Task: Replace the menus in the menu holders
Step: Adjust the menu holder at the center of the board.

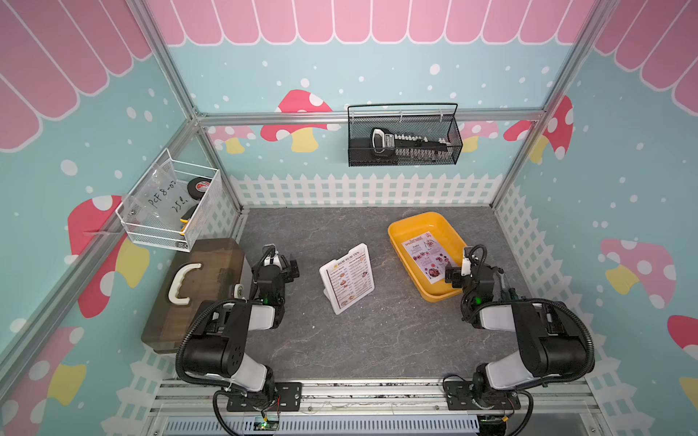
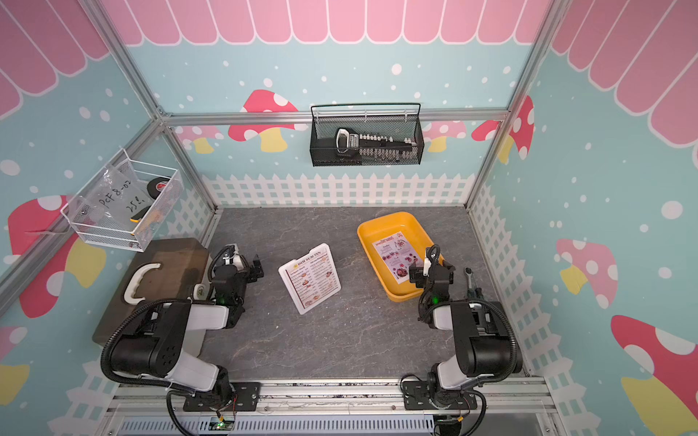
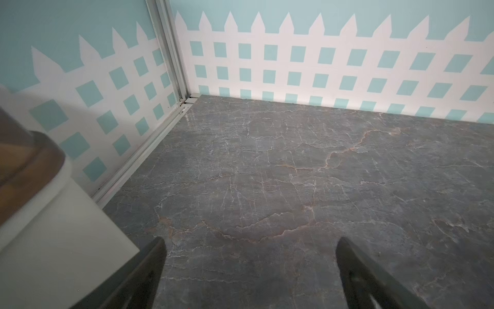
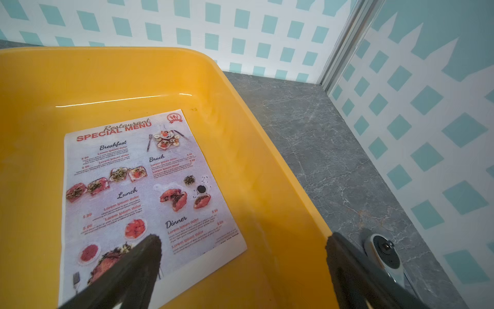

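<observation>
Right gripper (image 4: 243, 246) is hanging wide open above the SPECIAL MENU sheet (image 4: 144, 187) lying flat in the yellow tray (image 4: 267, 160), left gripper (image 3: 250, 246) is hovering equally wide, and pulling the DIM SUM INN menu (image 1: 349, 281) one-handed is likely risking tipping its menu holder (image 1: 363, 247).

Soft, even overhead light; both top views are bright and sharp, with wide-angle stretching toward the edges. A glare streak crosses the far wall of the yellow tray (image 4: 107, 75). The left gripper (image 3: 251, 240) and right gripper (image 4: 243, 238) look dark and out of focus.
</observation>
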Robot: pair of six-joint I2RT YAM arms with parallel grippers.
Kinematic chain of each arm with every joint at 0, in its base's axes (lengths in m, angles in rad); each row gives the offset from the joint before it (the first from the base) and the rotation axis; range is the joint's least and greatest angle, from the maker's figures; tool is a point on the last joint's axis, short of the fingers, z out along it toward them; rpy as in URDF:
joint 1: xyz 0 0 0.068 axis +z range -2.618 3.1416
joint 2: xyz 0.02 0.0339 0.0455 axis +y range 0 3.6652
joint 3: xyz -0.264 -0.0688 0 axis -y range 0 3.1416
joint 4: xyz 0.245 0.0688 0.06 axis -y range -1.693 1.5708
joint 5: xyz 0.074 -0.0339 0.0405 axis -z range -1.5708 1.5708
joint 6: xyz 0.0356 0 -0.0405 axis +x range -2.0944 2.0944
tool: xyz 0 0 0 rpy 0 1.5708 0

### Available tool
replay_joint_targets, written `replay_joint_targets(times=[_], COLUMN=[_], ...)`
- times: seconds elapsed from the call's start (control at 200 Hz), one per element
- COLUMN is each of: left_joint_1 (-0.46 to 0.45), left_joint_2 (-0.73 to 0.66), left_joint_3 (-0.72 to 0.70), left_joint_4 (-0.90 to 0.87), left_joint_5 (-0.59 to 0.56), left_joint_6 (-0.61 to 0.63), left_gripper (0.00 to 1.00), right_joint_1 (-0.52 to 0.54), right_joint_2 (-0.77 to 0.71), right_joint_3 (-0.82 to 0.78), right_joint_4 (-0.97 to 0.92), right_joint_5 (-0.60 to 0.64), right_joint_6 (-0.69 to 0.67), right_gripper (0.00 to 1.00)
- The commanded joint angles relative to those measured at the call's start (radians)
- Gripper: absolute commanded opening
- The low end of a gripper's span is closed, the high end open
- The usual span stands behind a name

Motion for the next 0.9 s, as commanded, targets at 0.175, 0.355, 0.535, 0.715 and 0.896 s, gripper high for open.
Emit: replay_joint_targets(times=[0.175,0.355,0.535,0.715,0.896], left_joint_1=[0.027,0.027,0.028,0.03,0.064], left_joint_2=[-0.004,-0.005,-0.004,-0.003,-0.106], left_joint_3=[0.023,0.021,0.021,0.023,0.026], left_joint_4=[-0.027,-0.02,-0.02,-0.022,-0.122], left_joint_5=[0.121,0.119,0.119,0.124,0.069], left_joint_6=[0.01,0.011,0.011,0.008,-0.058], left_gripper=[1.0,1.0,1.0,1.0,1.0], right_joint_1=[0.006,0.006,0.006,0.006,0.006], right_joint_2=[0.007,0.007,0.006,0.006,-0.104], right_joint_3=[-0.002,-0.001,-0.001,-0.003,0.089], right_joint_4=[0.027,0.028,0.028,0.028,-0.209], right_joint_5=[-0.011,-0.01,-0.01,-0.011,0.08], right_joint_6=[-0.016,-0.016,-0.016,-0.015,0.028], right_gripper=[0.99,0.99,0.99,0.99,0.99])
